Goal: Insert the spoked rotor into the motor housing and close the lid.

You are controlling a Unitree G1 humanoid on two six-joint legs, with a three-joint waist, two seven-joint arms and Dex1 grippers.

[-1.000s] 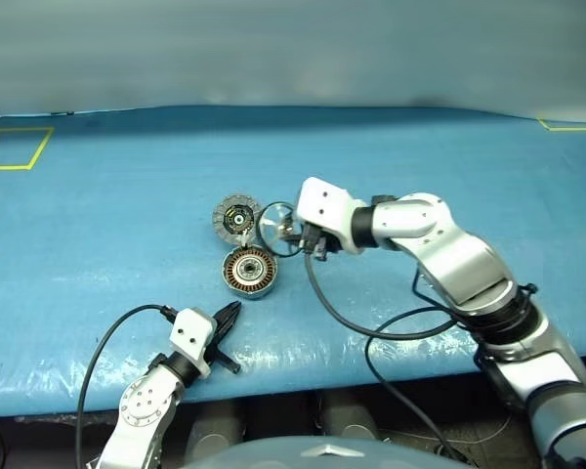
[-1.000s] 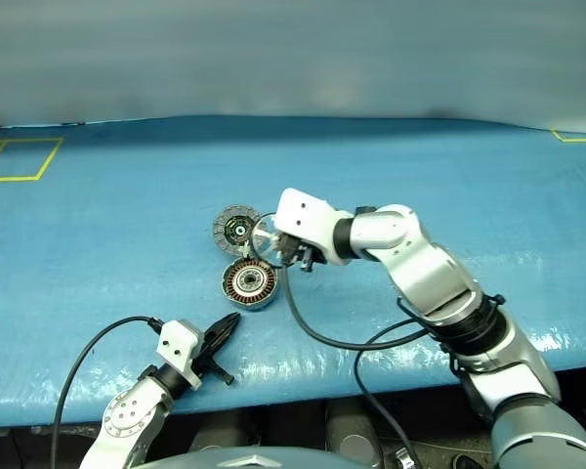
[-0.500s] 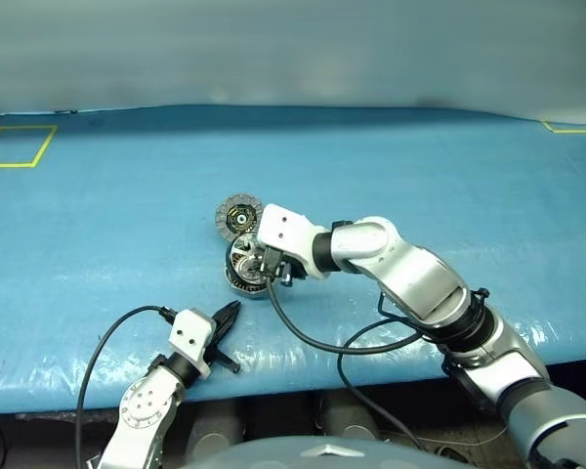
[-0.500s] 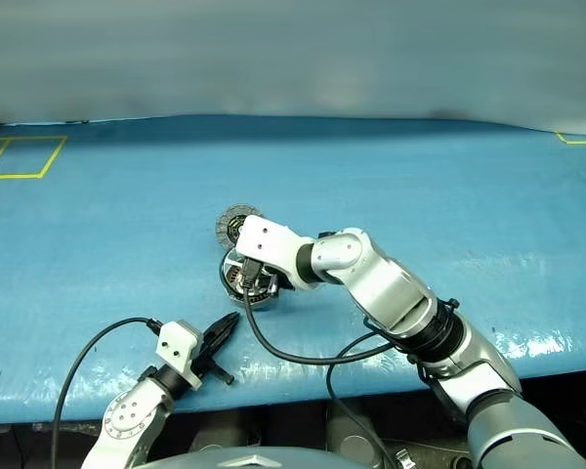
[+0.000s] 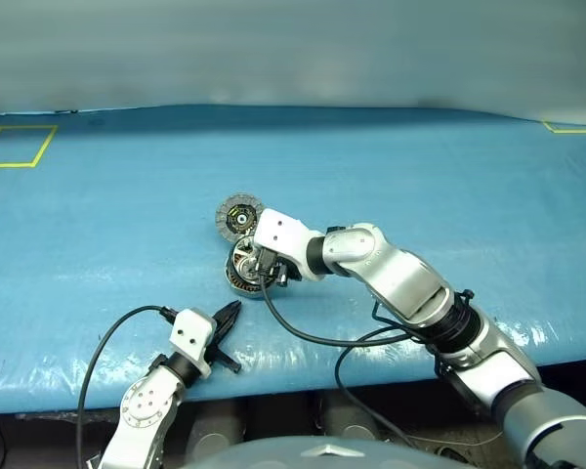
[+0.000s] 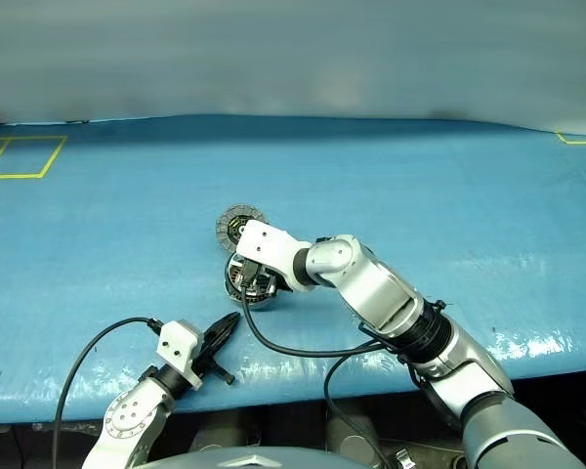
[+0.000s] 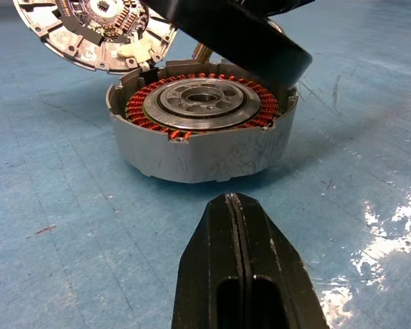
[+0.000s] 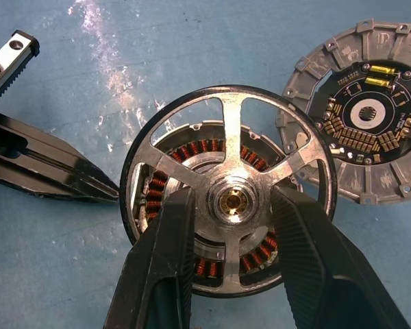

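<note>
1. A big blue mat (image 5: 127,215) covers the whole work table. It looks a bit crinkly and shiny, and bright light spots show near its front edge on the right.
2. Yellow tape lines (image 5: 15,147) make a box shape on the mat at the far left. Another bit of yellow tape (image 5: 571,126) sits at the far right.
3. Behind the mat there is a plain pale grey wall (image 5: 293,49). It is blurry, so I cannot tell more about it.
4. The motor housing (image 7: 202,130) sits on the mat near the middle. It is a round grey cup with copper-red wire coils and a silver middle part inside.
5. The lid (image 8: 366,116) lies open on the far side of the housing and joins it at the edge. Its inner face points up, with ribs around a dark middle.
6. The right gripper (image 8: 234,226) holds the spoked rotor (image 8: 229,185). Its two black fingers pinch the round hub in the middle of the wheel.
7. The rotor hangs right over the open housing. The coils show through the gaps between its silver spokes. It looks not fully pushed in, but that is hard to tell.
8. The left gripper (image 5: 228,318) rests low by the near edge of the mat, with its fingers pressed together and nothing in them. It points at the housing from the near side, a little way apart.
9. Black cables (image 5: 303,332) loop from both arms over the front of the mat.
</note>
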